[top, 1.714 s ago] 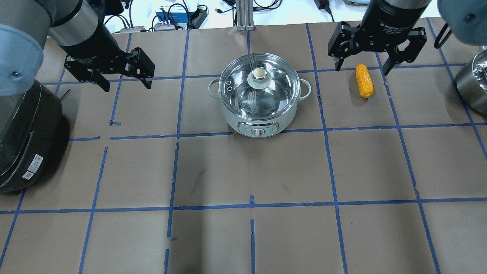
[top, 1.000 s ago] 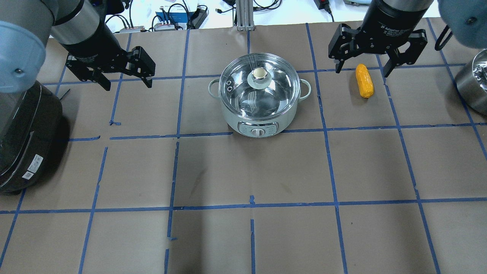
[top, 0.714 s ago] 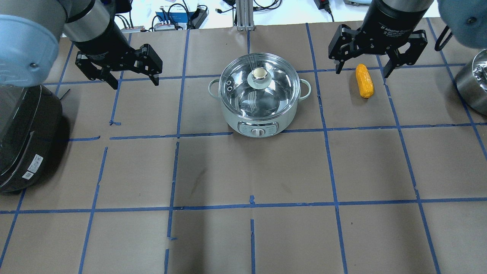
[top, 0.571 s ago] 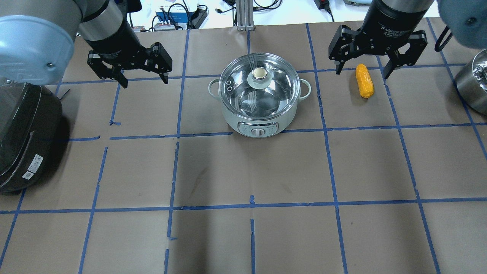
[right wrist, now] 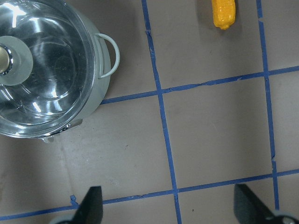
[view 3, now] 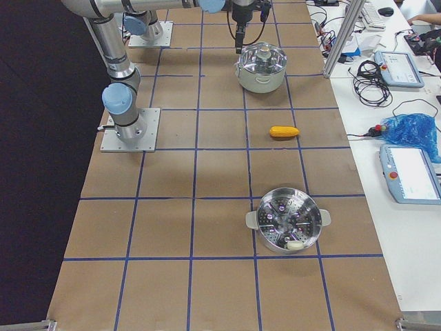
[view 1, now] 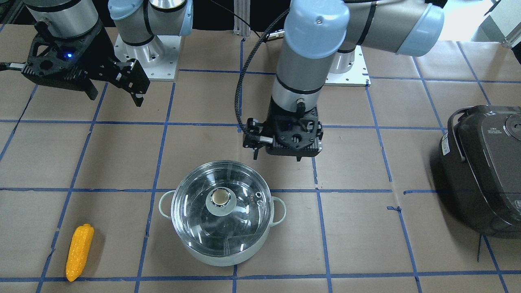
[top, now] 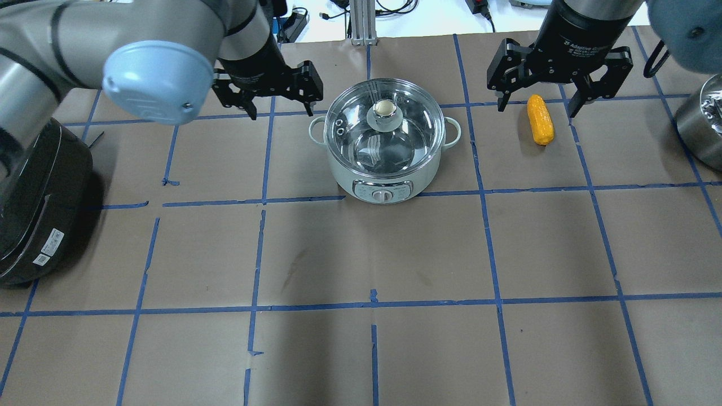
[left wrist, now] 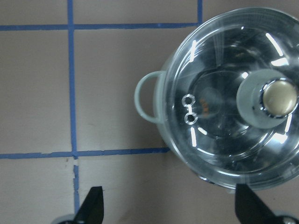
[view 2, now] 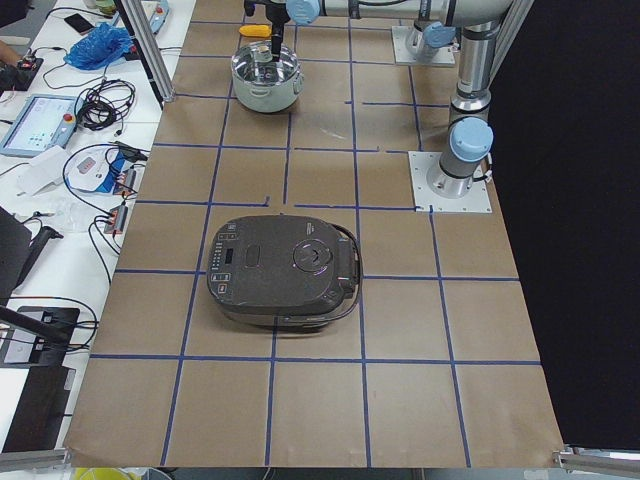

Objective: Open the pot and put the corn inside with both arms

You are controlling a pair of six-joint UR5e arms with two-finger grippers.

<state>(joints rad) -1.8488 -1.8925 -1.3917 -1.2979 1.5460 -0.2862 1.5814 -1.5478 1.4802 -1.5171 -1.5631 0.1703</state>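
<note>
The pale white pot (top: 361,169) stands mid-table with its glass lid (top: 395,148) on; the knob (top: 384,107) is untouched. It also shows in the front view (view 1: 222,248) and in both wrist views (left wrist: 219,93) (right wrist: 51,93). My left gripper (top: 281,110) is open and empty. It hangs above the table just left of the pot's left handle; the front view (view 1: 277,158) shows it behind the pot. The orange-yellow corn (top: 540,119) lies on the table right of the pot. My right gripper (top: 536,107) is open and empty, high above the table, on the near side of the corn.
A dark grey rice cooker (top: 39,203) stands at the table's left edge. A steel steamer pot (top: 699,124) stands at the right edge. Cables and boxes (top: 254,25) lie beyond the far edge. Blue tape lines grid the brown table cover (top: 372,254).
My left gripper has swung right from the far left of the table to just left of the pot, still open. The right gripper, pot and corn have barely moved.
</note>
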